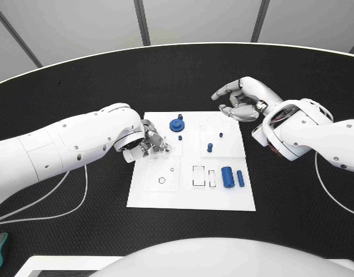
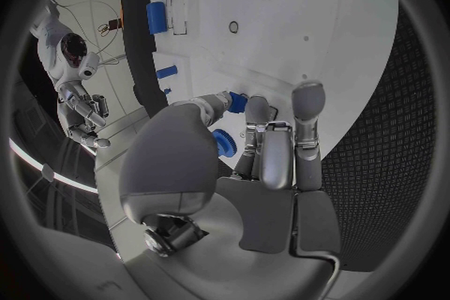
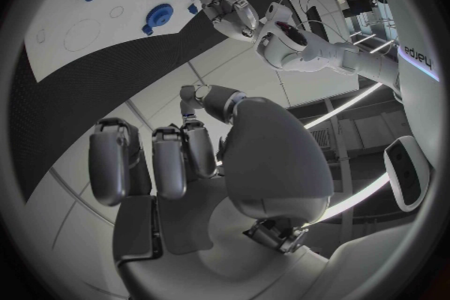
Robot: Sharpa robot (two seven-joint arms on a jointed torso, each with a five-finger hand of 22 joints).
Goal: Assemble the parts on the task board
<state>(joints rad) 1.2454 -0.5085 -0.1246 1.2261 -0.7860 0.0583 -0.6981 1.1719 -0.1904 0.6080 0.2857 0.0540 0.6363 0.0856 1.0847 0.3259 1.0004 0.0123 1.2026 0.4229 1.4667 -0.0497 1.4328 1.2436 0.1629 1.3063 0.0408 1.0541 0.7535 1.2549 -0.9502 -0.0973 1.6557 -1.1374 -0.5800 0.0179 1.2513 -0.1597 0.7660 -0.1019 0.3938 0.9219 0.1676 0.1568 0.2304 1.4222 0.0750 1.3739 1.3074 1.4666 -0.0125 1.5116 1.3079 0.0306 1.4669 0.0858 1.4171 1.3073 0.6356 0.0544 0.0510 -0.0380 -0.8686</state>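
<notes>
Pinching a small blue part (image 2: 238, 102) over the task board (image 1: 189, 196), the left hand (image 1: 150, 141) may drop it; the right hand (image 1: 242, 98) is curled, holding nothing.

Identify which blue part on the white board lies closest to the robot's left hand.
The small blue part near the round, gear-like one, just beside the left hand. The cylinder and slim pin lie across the task board, towards its right side.
</notes>
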